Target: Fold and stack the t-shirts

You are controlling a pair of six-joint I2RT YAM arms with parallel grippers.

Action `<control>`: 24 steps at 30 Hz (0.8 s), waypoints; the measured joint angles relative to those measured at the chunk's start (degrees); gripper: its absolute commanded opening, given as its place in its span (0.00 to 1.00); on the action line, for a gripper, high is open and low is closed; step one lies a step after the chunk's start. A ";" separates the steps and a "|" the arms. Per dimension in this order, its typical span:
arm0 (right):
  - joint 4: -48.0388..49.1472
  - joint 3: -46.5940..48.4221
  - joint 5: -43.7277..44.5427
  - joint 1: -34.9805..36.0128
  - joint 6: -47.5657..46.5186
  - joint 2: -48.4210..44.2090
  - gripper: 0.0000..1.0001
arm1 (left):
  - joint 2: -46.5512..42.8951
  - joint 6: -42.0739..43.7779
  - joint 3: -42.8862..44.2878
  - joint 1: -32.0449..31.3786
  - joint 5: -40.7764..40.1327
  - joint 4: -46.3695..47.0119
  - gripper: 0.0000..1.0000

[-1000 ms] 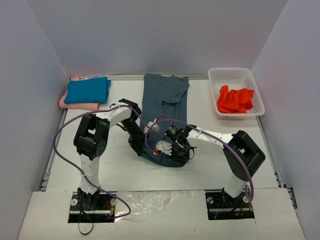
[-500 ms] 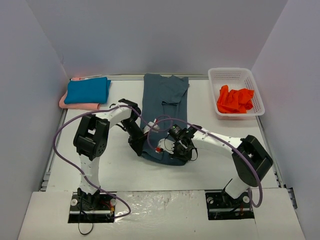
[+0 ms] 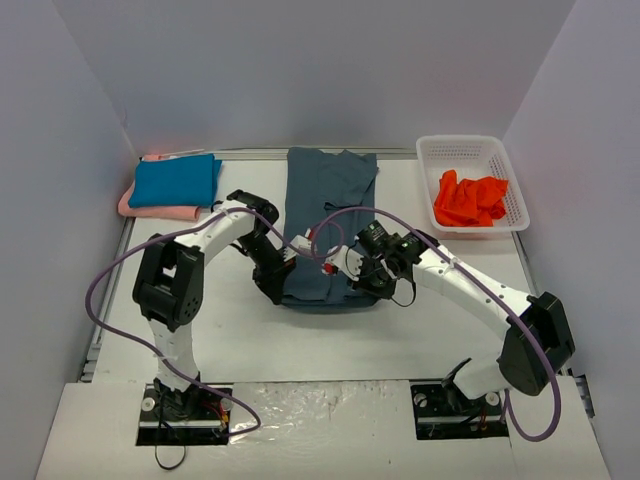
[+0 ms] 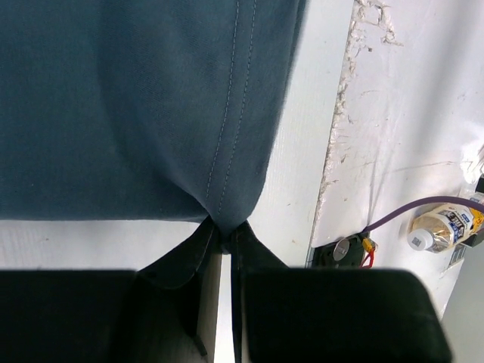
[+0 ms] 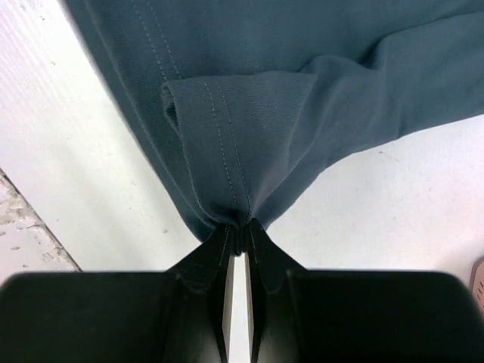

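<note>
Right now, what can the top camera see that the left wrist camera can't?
Only the top camera shows the teal-blue shirt folded on the pink shirt, the orange-red shirt in the white basket, and the right pincer. Only the left wrist camera shows the double stitching up close and what looks like a small bottle off to the side. Both show the slate shirt and the left pincer shut on its hem.

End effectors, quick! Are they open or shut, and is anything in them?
Left end effector: closed, pinching the blue-grey t-shirt at its edge.
Right end effector: closed, pinching the same t-shirt's edge.
</note>
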 measured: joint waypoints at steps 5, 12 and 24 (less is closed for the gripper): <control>-2.36 0.81 -1.05 -0.07 -0.07 0.00 0.00 | -0.15 0.76 0.00 0.00 -0.28 -0.24 0.02; -5.03 0.96 -3.82 -0.07 -0.74 -1.75 0.00 | -1.88 6.62 -0.83 -0.11 1.29 -0.44 0.02; -12.00 2.82 -8.31 -0.15 -3.02 -5.57 0.00 | -5.88 14.01 -2.62 -3.08 3.63 -1.03 0.02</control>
